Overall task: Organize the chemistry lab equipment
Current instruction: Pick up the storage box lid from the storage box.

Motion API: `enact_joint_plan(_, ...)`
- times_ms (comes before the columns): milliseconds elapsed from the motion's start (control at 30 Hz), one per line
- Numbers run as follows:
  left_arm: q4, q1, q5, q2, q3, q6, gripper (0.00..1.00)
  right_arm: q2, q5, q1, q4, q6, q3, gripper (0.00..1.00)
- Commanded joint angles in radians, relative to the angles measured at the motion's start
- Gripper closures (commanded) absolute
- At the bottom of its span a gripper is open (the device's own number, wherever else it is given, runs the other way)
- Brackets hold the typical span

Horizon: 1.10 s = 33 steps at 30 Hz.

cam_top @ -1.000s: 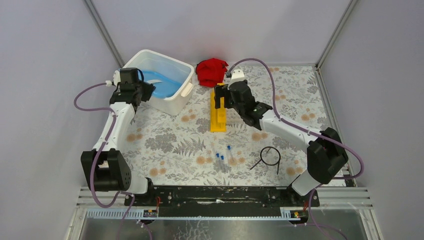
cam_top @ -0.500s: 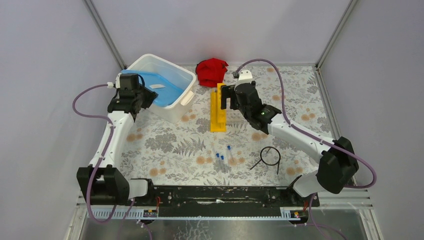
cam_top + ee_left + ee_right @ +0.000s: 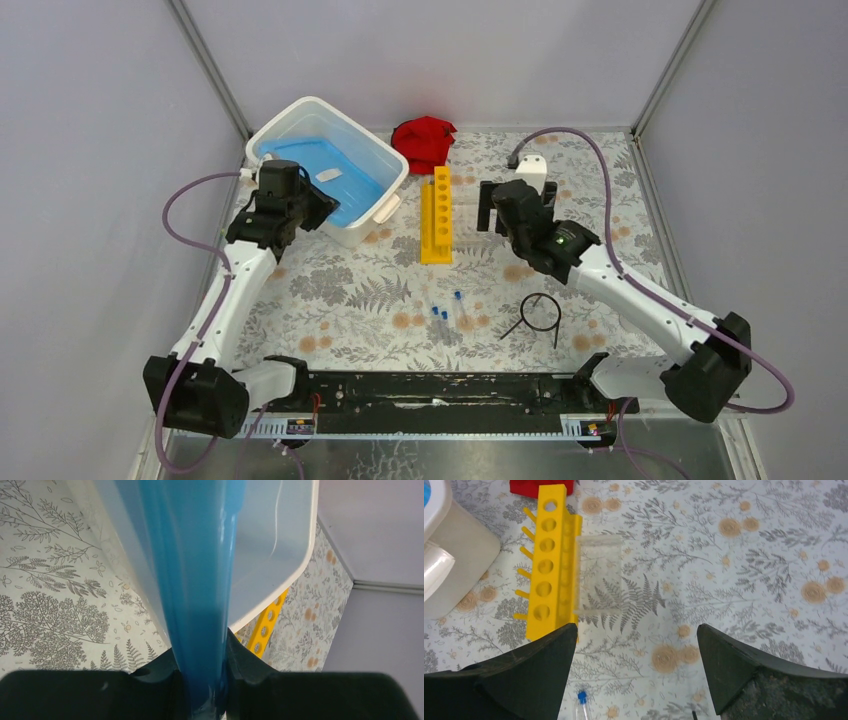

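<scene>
My left gripper (image 3: 303,205) is shut on the edge of the blue lid (image 3: 320,178), which lies tilted inside the white tub (image 3: 300,104) at the back left. The wrist view shows the lid (image 3: 192,555) pinched edge-on between both fingers. The long yellow rack (image 3: 437,215) lies mid-table, with the clear tube holder (image 3: 598,575) resting against its right side. My right gripper (image 3: 487,210) hovers open just right of the rack, nothing between its fingers. Three blue-capped tubes (image 3: 445,312) lie on the table nearer me. The black wire ring stand (image 3: 540,312) lies right of them.
A red cloth (image 3: 423,142) sits at the back behind the rack. Grey walls close in the flowered table on three sides. The tub's handle (image 3: 385,208) comes close to the rack's left side.
The left gripper has drawn the blue lid toward the near right, and the tub has shifted and turned with it. The right gripper has backed off rightward from the yellow rack.
</scene>
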Motion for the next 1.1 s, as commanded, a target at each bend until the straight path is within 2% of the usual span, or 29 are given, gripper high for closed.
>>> enact_joint_plan(0,-0.162,-0.028,0.049,-0.028,-0.053,0.059,1.00,-0.110,0.024,0.007,-0.160,0.107,-0.023,0.03)
enact_joint_plan(200,-0.187,-0.029,0.008,-0.074,-0.053,0.052,1.00,-0.218,-0.055,0.008,-0.245,0.152,-0.057,0.05)
enact_joint_plan(400,-0.235,-0.027,-0.056,-0.088,0.029,0.019,1.00,-0.256,-0.065,0.008,-0.294,0.151,-0.062,0.05)
enact_joint_plan(533,-0.266,-0.027,-0.052,-0.097,0.070,-0.004,1.00,-0.285,-0.091,0.008,-0.316,0.165,-0.083,0.05)
enact_joint_plan(767,-0.276,-0.027,0.015,-0.130,0.044,-0.037,1.00,-0.341,-0.141,0.011,-0.321,0.210,-0.150,0.05)
enact_joint_plan(1067,-0.316,-0.026,0.050,-0.185,0.044,-0.057,1.00,-0.420,-0.154,0.022,-0.415,0.231,-0.149,0.11)
